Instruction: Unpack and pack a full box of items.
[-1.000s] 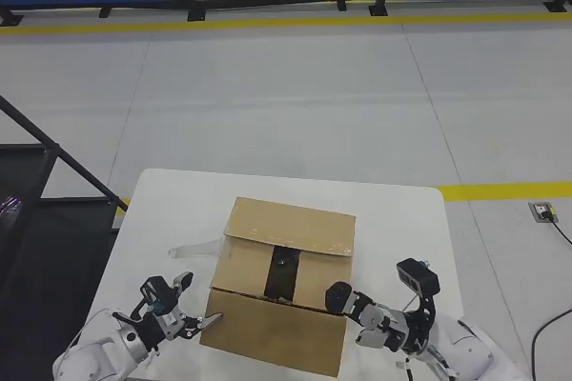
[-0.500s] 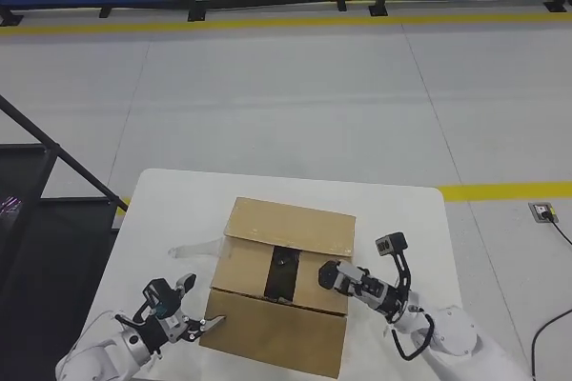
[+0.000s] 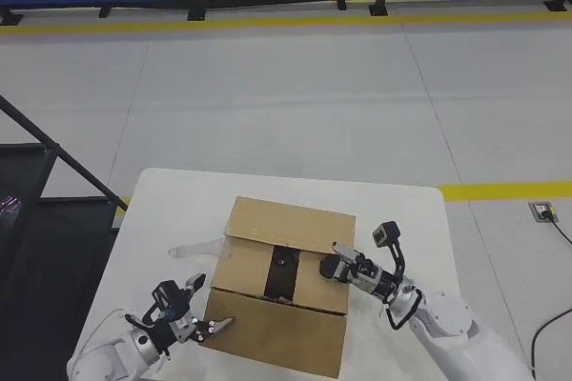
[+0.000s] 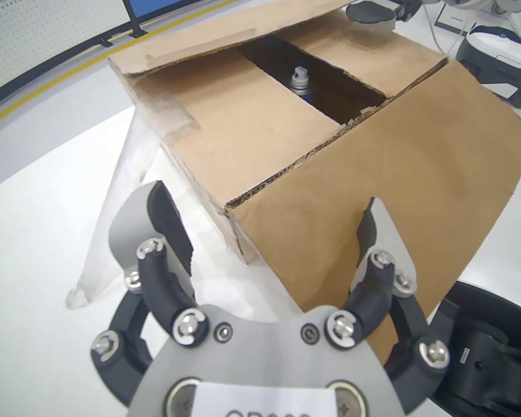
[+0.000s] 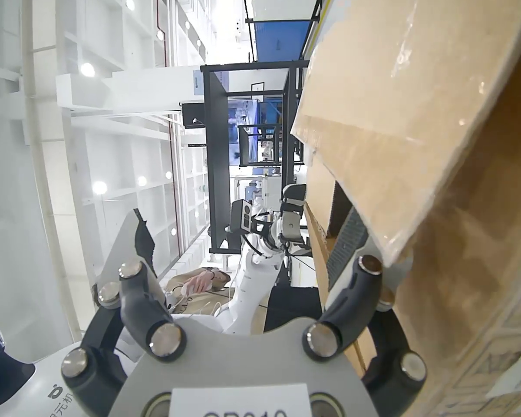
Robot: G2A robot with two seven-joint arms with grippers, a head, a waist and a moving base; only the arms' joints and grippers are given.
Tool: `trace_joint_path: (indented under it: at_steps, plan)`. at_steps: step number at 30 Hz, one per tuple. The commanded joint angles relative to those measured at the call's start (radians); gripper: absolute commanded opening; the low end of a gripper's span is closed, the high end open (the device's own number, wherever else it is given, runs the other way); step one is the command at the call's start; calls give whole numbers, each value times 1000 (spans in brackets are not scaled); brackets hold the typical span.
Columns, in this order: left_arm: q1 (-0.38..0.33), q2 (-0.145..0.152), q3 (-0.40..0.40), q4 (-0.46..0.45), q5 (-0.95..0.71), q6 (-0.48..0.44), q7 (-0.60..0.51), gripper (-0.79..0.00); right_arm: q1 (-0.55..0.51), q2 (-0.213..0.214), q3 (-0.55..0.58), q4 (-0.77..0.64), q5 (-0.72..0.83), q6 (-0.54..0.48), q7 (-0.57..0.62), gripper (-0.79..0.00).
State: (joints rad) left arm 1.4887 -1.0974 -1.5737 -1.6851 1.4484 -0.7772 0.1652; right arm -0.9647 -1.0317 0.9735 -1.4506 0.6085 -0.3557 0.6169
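The box (image 3: 236,271) sits on the table (image 3: 172,210) with its flaps part-open and a spray can (image 4: 299,82) showing in the gap, so unpacking seems to be at the opening step. The right gripper (image 3: 334,260), spread wide, straddles a corner of the far flap (image 3: 286,224); the left gripper (image 4: 265,201), also wide, hangs by the near flap (image 3: 276,333). Next, the flaps need folding back.

arms (image 3: 448,319): white shells | left gripper (image 4: 265,206): silver plates, black pads (silver screws) | right gripper (image 5: 243,227): alike
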Motion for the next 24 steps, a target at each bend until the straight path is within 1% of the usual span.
trace_joint_path:
  at_steps: [1, 5, 11, 18, 24]
  plan:
    - [-4, 0, 9, 3, 8, 9, 1, 0, 7, -4, 3, 3, 10, -8, 15, 0]
    - [-8, 2, 26, 2, 12, 4, 6, 0, 36, -14, 15, 26, 27, -27, 19, 0]
    - [-12, 4, 49, -3, 23, 3, 10, 0, 91, -33, 19, 56, -4, -37, -33, 0]
    - [-16, 7, 74, -20, 38, -9, 10, 0, 186, -60, 13, 156, -61, -9, -128, 0]
    - [-23, 11, 93, -32, 56, -18, 11, 0, 284, -95, -32, 263, -113, 18, -199, 0]
